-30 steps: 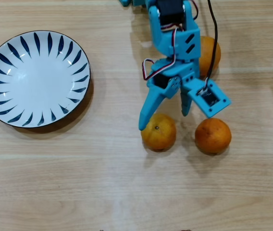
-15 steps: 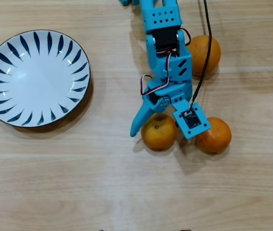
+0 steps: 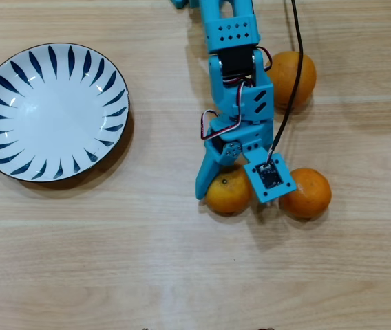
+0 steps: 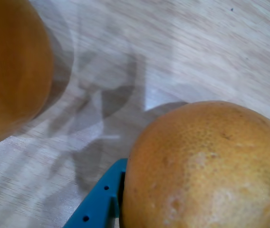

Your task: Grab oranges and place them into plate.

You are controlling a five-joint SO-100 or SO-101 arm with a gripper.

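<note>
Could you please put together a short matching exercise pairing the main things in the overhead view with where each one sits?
Things:
1. plate
2. claw
3. orange with the cable crossing it
4. orange beside the small circuit board

Places:
A. lower right
B. far left, nothing on it
C. upper right, next to the arm
D. centre, around an orange

Pairs: 1-B, 2-D, 3-C, 4-A

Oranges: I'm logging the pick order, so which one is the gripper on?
The middle orange under the gripper; the other two sit apart, right and behind.
</note>
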